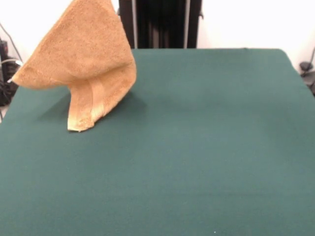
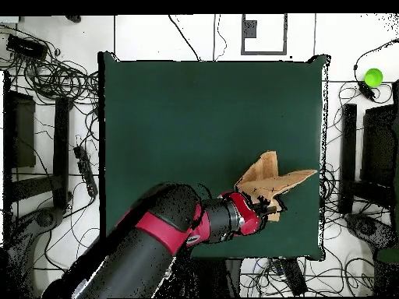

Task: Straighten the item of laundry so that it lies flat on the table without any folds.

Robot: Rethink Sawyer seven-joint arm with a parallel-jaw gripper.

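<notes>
Orange-tan towel (image 1: 83, 54) lifted off the dark green table (image 1: 197, 147). Front view: the cloth hangs in a tent-like cone whose peak runs out of the picture at the top. One flap spreads sideways to a corner that reaches past the table's edge, while a narrower hemmed flap with a woven band hangs down, its lowest corner at or just above the table top; which of the two cannot be told. A faint shadow lies on the table beneath the cloth.

Overhead view: the red and black arm (image 2: 156, 241) reaches across the table's edge nearest the robot base, and the gripper (image 2: 261, 206) sits at the bunched part of the towel (image 2: 273, 181), closed on the cloth. The fingers themselves are only partly hidden by fabric and wrist. From the gripper the towel fans outward in two pointed lobes, one toward the table's middle, one toward its nearer side edge. The rest of the table (image 2: 195, 117) bears nothing else. A green ball (image 2: 373, 77) lies on the floor beyond a far corner of the table.
</notes>
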